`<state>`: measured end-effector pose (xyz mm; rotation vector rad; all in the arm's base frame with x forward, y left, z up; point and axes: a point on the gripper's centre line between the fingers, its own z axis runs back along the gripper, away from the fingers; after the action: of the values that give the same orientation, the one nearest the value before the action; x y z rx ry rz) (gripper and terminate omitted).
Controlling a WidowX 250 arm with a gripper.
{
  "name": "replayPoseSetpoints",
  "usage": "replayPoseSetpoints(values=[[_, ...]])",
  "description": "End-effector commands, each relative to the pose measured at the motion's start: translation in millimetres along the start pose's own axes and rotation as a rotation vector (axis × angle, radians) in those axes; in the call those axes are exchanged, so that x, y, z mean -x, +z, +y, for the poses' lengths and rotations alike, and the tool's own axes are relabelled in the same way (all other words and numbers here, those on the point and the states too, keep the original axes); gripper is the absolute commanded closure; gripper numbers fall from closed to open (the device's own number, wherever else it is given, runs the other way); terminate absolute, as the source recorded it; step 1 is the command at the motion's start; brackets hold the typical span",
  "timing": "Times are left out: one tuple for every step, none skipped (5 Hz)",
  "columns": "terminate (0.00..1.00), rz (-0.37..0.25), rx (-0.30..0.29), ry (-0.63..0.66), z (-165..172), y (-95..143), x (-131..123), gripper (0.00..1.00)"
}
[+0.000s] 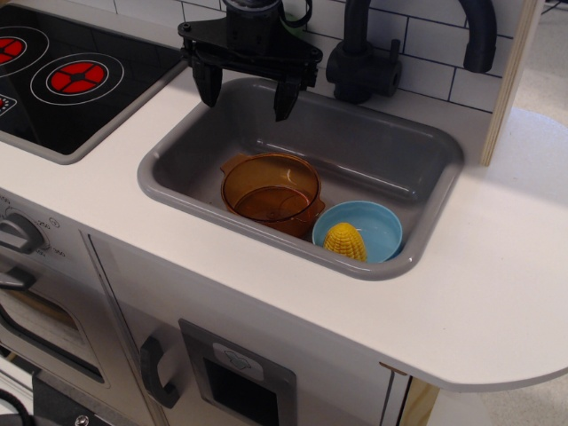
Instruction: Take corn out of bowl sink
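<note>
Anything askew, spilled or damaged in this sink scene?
Nothing stands out. The corn sits in the blue bowl beside the upright amber pot in the sink; the open gripper hangs above, empty.

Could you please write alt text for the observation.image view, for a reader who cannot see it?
A small yellow toy corn cob sits in a round light blue plastic bowl at the right end of a grey toy sink basin, beside an amber see-through pot. A black robot gripper, open and empty, hangs over the basin's back left, near a black faucet and stovetop.
</note>
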<state>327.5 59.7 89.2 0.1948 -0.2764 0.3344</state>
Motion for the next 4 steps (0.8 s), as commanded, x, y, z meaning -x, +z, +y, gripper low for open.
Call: replayPoseSetpoints(values=[[0.00,0.000,0.000,0.000,0,0,0,0.00],[0.00,0.032,0.026,0.132,-19,3,14,0.00],[0.00,0.071,0.073,0.199,-34,8,27,0.00],[0.00,0.156,0.130,0.302,-55,8,39,0.00]])
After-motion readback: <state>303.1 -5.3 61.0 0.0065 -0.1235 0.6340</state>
